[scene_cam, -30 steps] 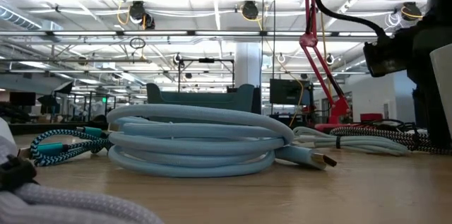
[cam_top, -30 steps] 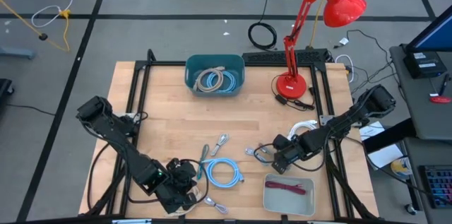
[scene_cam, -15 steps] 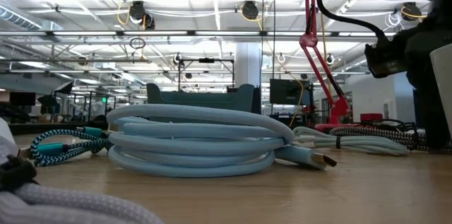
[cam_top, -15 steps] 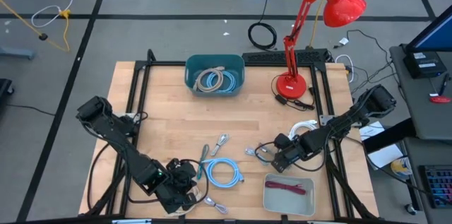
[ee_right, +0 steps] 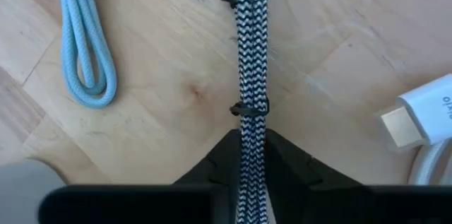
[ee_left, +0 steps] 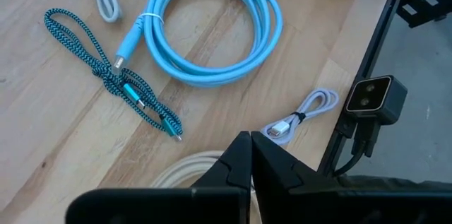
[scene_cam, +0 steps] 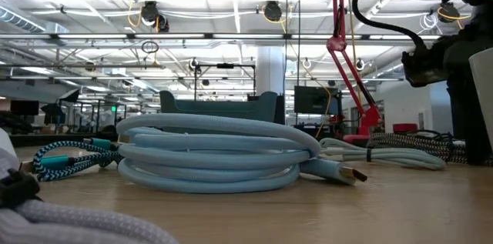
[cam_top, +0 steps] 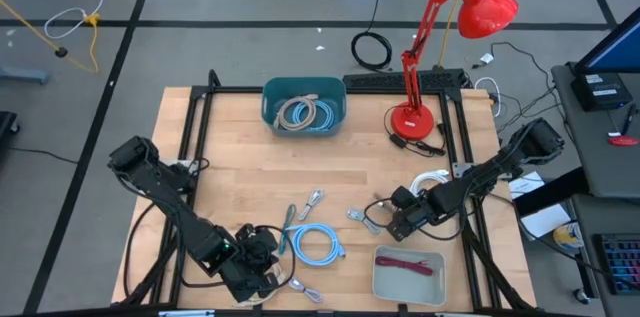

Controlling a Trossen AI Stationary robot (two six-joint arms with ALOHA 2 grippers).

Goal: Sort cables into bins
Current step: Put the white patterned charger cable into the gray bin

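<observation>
Just above the grey tray (cam_top: 408, 275), the right gripper (ee_right: 252, 155) has pinched the black-and-white braided cable (ee_right: 252, 54) lengthwise, probably to bin it; left gripper (ee_left: 251, 155) sits closed, empty, near the table's front edge.

Closed left gripper (ee_left: 251, 155) above a wooden table (ee_left: 63, 146) with a light blue coil (ee_left: 212, 30), teal braided cable (ee_left: 113, 75), and small grey cable (ee_left: 300, 114).

Tub (cam_top: 304, 93) at the tabletop's (cam_top: 240, 147) far edge with coiled cables (cam_top: 306, 114) inside, lamp (cam_top: 412, 117) at the far right corner, tray (cam_top: 381, 279) at the near edge, coil (cam_top: 315, 244) left of the tray.
</observation>
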